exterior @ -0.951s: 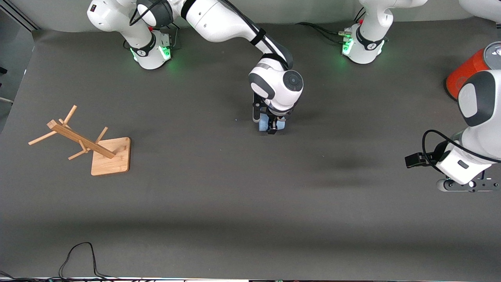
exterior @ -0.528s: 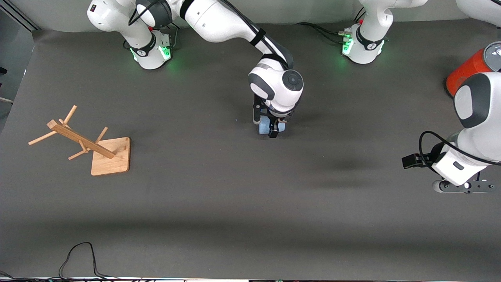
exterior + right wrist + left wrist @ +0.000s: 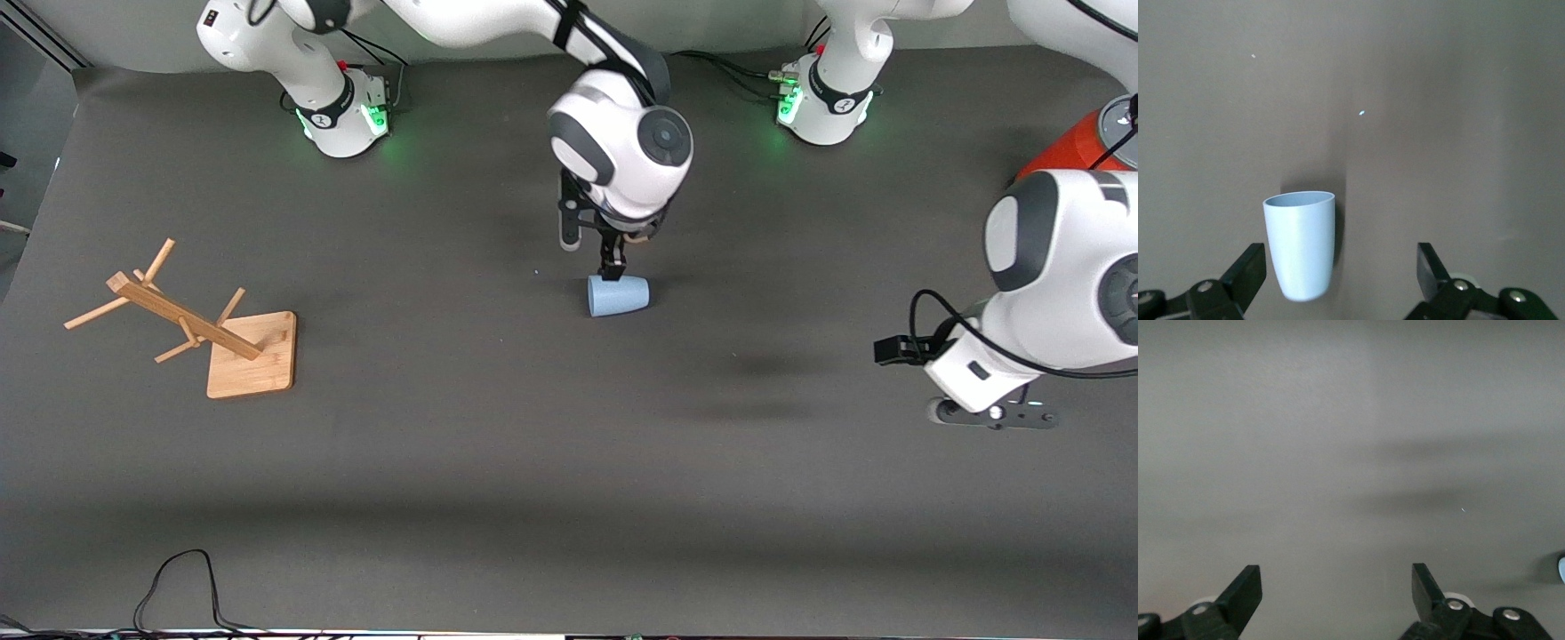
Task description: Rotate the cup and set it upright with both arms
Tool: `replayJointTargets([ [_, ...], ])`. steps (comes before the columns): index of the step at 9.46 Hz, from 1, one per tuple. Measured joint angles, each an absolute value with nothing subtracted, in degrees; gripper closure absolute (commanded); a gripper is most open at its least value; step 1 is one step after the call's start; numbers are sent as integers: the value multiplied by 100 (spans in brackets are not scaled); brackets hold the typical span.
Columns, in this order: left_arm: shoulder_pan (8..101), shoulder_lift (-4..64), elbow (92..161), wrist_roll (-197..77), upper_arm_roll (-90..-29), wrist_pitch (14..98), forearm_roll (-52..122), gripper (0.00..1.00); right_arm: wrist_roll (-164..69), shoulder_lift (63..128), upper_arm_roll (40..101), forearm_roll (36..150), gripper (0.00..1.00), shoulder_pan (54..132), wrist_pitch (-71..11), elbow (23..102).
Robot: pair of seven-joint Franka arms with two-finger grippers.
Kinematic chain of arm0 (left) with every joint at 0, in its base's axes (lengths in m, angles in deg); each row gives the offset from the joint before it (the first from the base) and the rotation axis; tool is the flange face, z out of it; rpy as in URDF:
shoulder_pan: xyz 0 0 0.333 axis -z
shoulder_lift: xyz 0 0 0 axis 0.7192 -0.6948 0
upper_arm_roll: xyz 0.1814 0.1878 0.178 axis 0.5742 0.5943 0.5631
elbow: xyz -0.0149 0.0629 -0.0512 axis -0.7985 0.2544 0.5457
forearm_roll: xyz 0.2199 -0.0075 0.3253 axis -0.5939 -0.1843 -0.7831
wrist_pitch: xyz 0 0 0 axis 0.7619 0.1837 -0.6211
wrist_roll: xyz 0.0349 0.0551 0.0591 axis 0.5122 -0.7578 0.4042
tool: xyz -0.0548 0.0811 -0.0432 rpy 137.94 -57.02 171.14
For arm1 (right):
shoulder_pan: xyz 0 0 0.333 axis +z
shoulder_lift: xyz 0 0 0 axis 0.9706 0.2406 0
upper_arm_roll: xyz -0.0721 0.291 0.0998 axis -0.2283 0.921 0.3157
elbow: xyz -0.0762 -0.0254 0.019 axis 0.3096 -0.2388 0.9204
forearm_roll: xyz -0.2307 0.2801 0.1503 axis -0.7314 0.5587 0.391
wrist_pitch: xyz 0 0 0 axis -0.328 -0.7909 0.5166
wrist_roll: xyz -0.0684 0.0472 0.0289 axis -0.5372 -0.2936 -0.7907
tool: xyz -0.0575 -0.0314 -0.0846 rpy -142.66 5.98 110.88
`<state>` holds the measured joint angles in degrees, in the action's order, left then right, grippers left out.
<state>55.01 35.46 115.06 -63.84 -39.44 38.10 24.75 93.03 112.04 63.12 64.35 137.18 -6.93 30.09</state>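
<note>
The light-blue cup (image 3: 618, 295) lies on its side on the dark table near the middle, its wide rim toward the right arm's end. In the right wrist view the cup (image 3: 1300, 247) lies below, closer to one finger than the other. My right gripper (image 3: 590, 251) hangs open and empty just above the cup, not touching it; it also shows in its own wrist view (image 3: 1338, 280). My left gripper (image 3: 991, 415) is open and empty, over bare table at the left arm's end, well apart from the cup. Its wrist view (image 3: 1337, 593) shows only table between the fingers.
A wooden rack (image 3: 187, 320) stands upright on its square base toward the right arm's end. A large orange-red cylinder with a grey lid (image 3: 1058, 151) stands at the left arm's end, partly hidden by the left arm. A black cable (image 3: 178, 578) lies at the near edge.
My right gripper has opened, let go of the cup and risen; the cup now lies uncovered on the table. My left arm has moved toward the middle of the table.
</note>
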Motion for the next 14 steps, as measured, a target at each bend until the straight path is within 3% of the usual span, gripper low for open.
replayJointTargets([
  [3, 6061, 3516, 11651, -5816, -3969, 3723, 2476, 0, 7302, 10291, 6272, 6481, 0, 12902, 608, 3020],
  [5, 6962, 3346, 11529, -4490, -4000, 3571, 2208, 0, 5840, 9801, 6236, 6481, 0, 12280, 1110, 3042],
  [8, 8280, 2344, 10009, -3280, -4009, 2283, 1503, 0, 3385, 9078, 5775, 6459, 0, 11574, 1429, 3400],
  [10, 8855, 1409, 9147, -2783, -4001, 2084, 1175, 0, 1621, 8549, 5770, 6348, 0, 10726, 1433, 3912],
  [14, 9865, 458, 8789, -2252, -3979, 2474, 566, 0, -1278, 7673, 7055, 5960, 0, 8477, 861, 4858],
])
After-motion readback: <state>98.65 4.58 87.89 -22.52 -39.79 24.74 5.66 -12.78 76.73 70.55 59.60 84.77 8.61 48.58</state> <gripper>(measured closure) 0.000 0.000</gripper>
